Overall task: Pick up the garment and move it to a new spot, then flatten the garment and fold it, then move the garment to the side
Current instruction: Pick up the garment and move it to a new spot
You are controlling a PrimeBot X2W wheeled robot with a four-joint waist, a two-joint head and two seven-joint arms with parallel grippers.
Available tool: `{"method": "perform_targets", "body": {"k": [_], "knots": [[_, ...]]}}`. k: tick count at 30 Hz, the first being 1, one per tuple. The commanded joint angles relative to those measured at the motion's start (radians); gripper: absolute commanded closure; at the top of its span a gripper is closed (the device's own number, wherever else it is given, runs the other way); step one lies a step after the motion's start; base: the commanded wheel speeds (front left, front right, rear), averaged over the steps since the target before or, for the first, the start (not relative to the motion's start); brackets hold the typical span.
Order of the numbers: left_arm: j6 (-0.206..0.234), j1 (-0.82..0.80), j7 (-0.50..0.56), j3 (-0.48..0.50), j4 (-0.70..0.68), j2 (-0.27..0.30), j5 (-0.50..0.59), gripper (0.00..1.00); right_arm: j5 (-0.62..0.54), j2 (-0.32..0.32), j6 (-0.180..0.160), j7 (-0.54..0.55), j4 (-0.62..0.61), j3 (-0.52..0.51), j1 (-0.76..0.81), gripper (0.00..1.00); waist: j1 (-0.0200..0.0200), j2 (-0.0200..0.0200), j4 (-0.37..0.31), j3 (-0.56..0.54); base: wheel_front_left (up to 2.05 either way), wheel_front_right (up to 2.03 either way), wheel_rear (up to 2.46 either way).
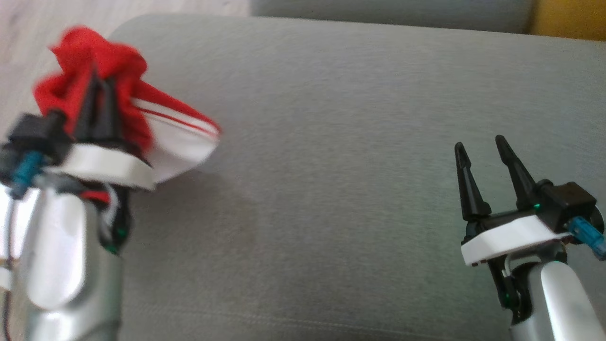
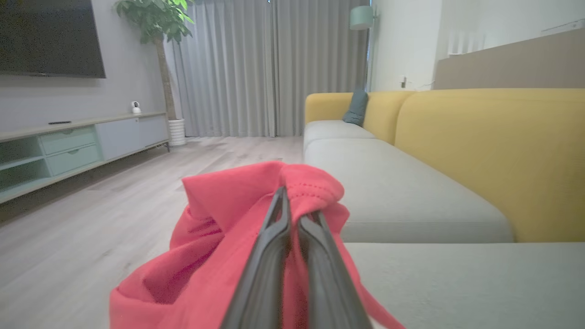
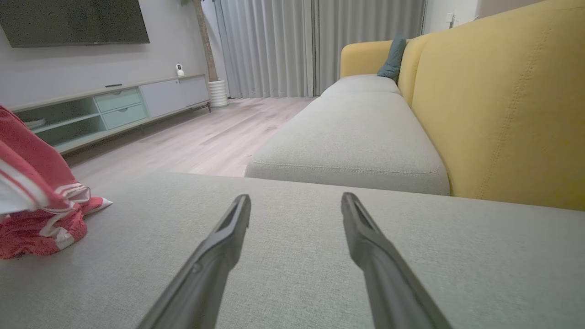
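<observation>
Left gripper [image 1: 100, 78] is clenched on the crumpled red fabric garment with white stripes [image 1: 78, 49]: both dark fingers are pinched together w/ red cloth wrapped round the tips. The garment is at the left edge of the grey woven-fabric sofa seat cushion [image 1: 331, 142], toward the far left corner. The bunch is gathered up at the jaws. In the right wrist view the lower folds seem to rest on the cushion, but can't tell how much is lifted. No real long axis, it's a wad; only the white-striped flap trails right, toward the cushion's middle. Right gripper [image 1: 480, 142] is released, fingers spread w/ nothing btwn them, near the cushion's right edge & well apart from the cloth. So the left arm has it, and the carry prob. falls to that arm, rightward over bare cushion. The surface is flat, matte and fine-weave, likely OK for spreading cloth. Pale wood-plank floor [image 2: 91, 228] lies just past the left edge, so drooping cloth could slide off there. Around it: yellow upholstered sofa back [image 3: 502, 114], low pale-green TV cabinet [image 2: 68, 146], grey pleated curtains [image 2: 256, 68].
</observation>
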Motion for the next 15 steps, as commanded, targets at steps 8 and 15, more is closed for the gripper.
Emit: {"method": "perform_targets", "body": {"k": [8,15], "knots": [[-0.014,0.052,0.076,-0.094,-0.165,-0.046,-0.01,1.0,0.012,0.013,-0.001,0.004,-0.073,0.023,-0.01,0.0,0.0,0.0,-0.209,0.005,0.0,0.0,0.0],[-0.036,-0.004,0.09,-0.219,-0.152,-0.078,-0.015,1.0,0.025,0.02,-0.001,-0.016,-0.086,0.022,-0.027,0.0,0.0,0.0,-0.374,0.092,0.0,0.0,0.0]]}}
